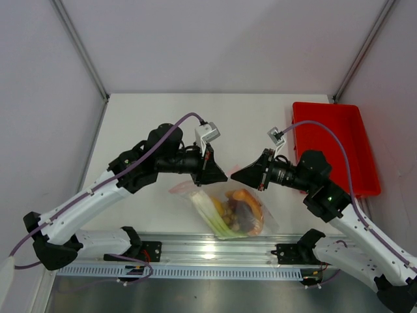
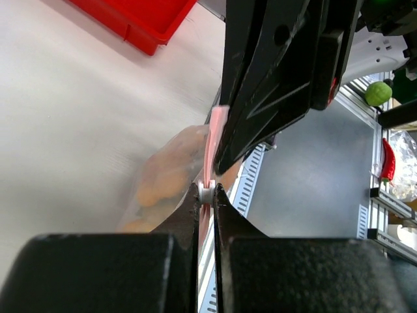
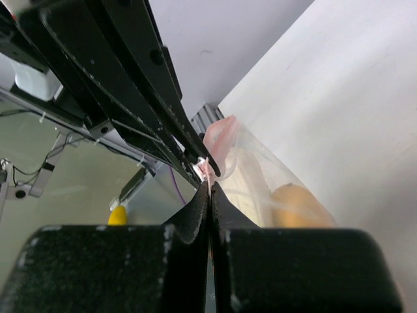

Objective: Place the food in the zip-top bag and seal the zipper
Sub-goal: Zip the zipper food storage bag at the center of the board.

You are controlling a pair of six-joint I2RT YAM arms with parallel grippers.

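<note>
My left gripper (image 1: 221,176) and my right gripper (image 1: 237,175) meet tip to tip in the middle of the table (image 1: 163,117). Both pairs of jaws are pressed together on the zipper strip (image 2: 215,130). My left wrist view shows the thin pink edge pinched between my fingertips (image 2: 195,199), with a small white bit right at the pinch. I cannot tell what that bit is.

The bag (image 1: 228,212) runs down from my grippers toward 6 o'clock, and its far end is close to the near edge of the table. The food (image 1: 240,207) is inside it. I can see a long green and white leek (image 1: 215,212), an orange slice (image 1: 244,195) and a dark red piece (image 1: 246,210). The red tray (image 1: 332,147) sits well apart, at about 2 o'clock.

The bag is clear, thin and crinkly. I think it is very soft and floppy, so it will sag and fold wherever I do not hold it. It looks smooth, so it may slip. The toy food looks like light, hard, round plastic, so it can roll around inside and push the sides apart.

The best place to hold is the pink strip, because it is the only firm part. I think I should squeeze it flat and slide along it, not tug hard. I cannot tell if the strip is shut all the way along.
</note>
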